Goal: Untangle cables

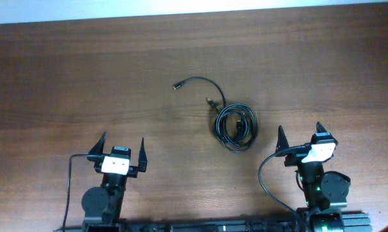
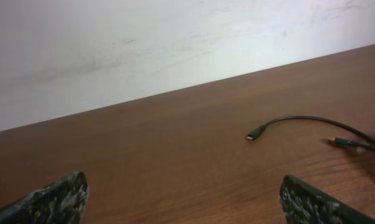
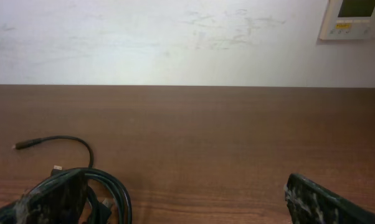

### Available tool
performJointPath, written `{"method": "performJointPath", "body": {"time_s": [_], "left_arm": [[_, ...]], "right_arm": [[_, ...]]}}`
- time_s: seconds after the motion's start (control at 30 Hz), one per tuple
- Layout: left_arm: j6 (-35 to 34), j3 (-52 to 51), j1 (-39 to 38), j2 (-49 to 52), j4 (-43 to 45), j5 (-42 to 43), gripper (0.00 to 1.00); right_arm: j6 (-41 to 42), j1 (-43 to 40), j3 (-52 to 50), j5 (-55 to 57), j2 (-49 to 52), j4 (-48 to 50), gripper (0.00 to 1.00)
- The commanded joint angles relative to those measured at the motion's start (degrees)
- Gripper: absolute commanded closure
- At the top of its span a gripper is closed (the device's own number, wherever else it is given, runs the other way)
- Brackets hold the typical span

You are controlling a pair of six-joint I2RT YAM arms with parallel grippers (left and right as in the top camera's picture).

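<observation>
The cables lie as a small black coiled tangle on the wooden table, right of centre, with one loose end arcing up-left to a plug. My left gripper is open and empty near the front edge, well left of the cables. My right gripper is open and empty, just right of the coil. In the left wrist view the loose plug end lies ahead to the right. In the right wrist view the coil sits beside my left finger.
The brown wooden table runs to a white wall at the back. A white wall panel shows in the right wrist view. A thick robot cable loops by the right arm base.
</observation>
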Motion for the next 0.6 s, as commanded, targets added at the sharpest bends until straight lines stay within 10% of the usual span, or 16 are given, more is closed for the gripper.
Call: {"method": "performJointPath", "body": {"time_s": [0.0, 0.57], "left_arm": [[0.1, -0.1, 0.3, -0.3, -0.3, 0.0, 0.01], [-3.4, -0.1, 0.3, -0.3, 0.1, 0.2, 0.01]], "right_arm": [[-0.2, -0.2, -0.3, -0.1, -0.3, -0.4, 0.02], [0.1, -0.2, -0.3, -0.2, -0.3, -0.2, 0.02]]}}
